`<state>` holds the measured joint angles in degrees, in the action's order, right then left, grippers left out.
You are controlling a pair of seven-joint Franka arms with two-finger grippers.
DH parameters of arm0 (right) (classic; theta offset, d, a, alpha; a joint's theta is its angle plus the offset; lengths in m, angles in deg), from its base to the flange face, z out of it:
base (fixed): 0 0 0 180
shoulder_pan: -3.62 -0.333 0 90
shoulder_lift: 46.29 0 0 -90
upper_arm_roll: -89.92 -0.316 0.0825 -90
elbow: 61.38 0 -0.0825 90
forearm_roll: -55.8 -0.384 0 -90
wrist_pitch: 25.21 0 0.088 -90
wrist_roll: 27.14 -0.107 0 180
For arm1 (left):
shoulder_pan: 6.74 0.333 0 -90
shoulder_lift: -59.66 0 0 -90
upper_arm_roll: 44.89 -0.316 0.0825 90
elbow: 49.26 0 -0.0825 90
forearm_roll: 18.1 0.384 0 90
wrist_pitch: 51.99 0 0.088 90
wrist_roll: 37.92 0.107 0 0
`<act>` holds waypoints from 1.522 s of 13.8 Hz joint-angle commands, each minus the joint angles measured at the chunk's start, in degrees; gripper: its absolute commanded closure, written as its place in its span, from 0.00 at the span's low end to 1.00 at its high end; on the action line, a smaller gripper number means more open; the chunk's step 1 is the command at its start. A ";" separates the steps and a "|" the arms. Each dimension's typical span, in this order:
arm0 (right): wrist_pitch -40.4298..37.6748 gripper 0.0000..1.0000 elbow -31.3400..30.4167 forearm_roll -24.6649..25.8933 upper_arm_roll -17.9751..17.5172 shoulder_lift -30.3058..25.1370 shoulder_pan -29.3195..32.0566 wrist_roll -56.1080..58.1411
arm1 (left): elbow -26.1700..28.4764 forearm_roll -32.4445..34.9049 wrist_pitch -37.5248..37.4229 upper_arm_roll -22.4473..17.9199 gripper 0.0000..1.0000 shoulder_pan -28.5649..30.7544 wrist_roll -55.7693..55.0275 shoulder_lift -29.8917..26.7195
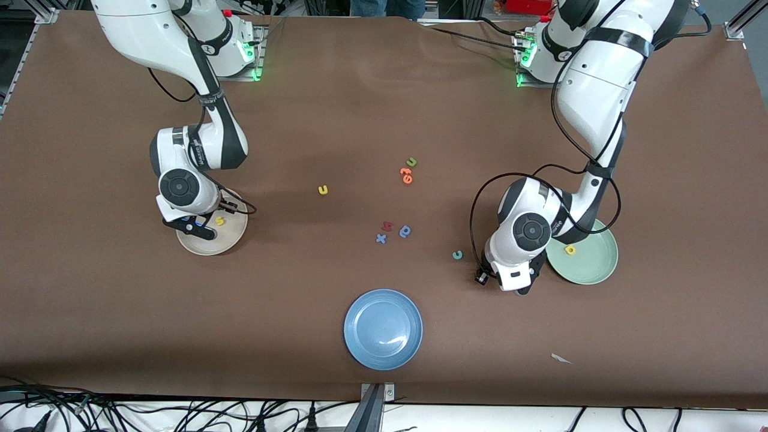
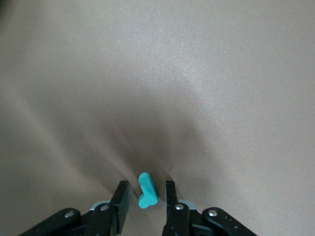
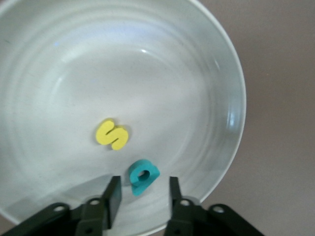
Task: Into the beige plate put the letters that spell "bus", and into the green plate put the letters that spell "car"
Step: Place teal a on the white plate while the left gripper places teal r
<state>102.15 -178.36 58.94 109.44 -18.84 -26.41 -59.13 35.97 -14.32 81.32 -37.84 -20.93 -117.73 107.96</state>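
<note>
My right gripper [image 1: 198, 229] hangs open over the beige plate [image 1: 231, 238]. In that plate lie the yellow "s" [image 3: 112, 134] and the teal "b" [image 3: 143, 176]. The "b" rests between the spread fingers of the right gripper [image 3: 143, 183], touching neither. My left gripper [image 1: 517, 287] is down at the table beside the green plate [image 1: 591, 264], which holds the yellow "a" [image 1: 570, 249]. The teal "r" [image 2: 146, 194] lies on the cloth between the left gripper's [image 2: 146, 187] fingers, which stand close around it, open. The teal "c" [image 1: 457, 255] and the yellow "u" [image 1: 323, 190] lie loose on the table.
A blue plate [image 1: 383, 329] sits near the front camera. Mid-table lie a green "u" [image 1: 411, 162], orange letters [image 1: 407, 175], a red letter [image 1: 387, 226], a blue "x" [image 1: 381, 239] and a blue round letter [image 1: 405, 231]. A white scrap [image 1: 561, 359] lies near the front edge.
</note>
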 commanded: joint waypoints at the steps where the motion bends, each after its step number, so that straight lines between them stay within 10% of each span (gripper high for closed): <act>1: -5.87 0.14 3.32 -2.42 -0.62 -3.44 -0.21 0.88 | -1.55 0.53 -0.16 -0.81 0.77 -0.67 0.01 1.36; 8: -5.74 0.24 8.62 -13.50 -10.45 -2.66 -2.05 -16.82 | -1.55 2.99 -1.91 -0.72 1.00 -0.06 4.82 -0.22; 17: 16.06 0.25 -3.68 -13.24 -12.49 -0.46 -12.69 -39.37 | -0.33 2.81 -21.06 -0.64 1.00 11.44 68.06 -8.74; 21: 19.86 0.35 -5.10 -13.33 -12.57 0.07 -13.83 -40.25 | 4.24 3.25 -19.95 -0.64 1.00 16.63 80.14 -11.73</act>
<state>120.69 -182.23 46.27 96.70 -17.96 -39.22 -98.42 35.60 -12.11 60.18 -39.02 -6.12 -42.85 99.52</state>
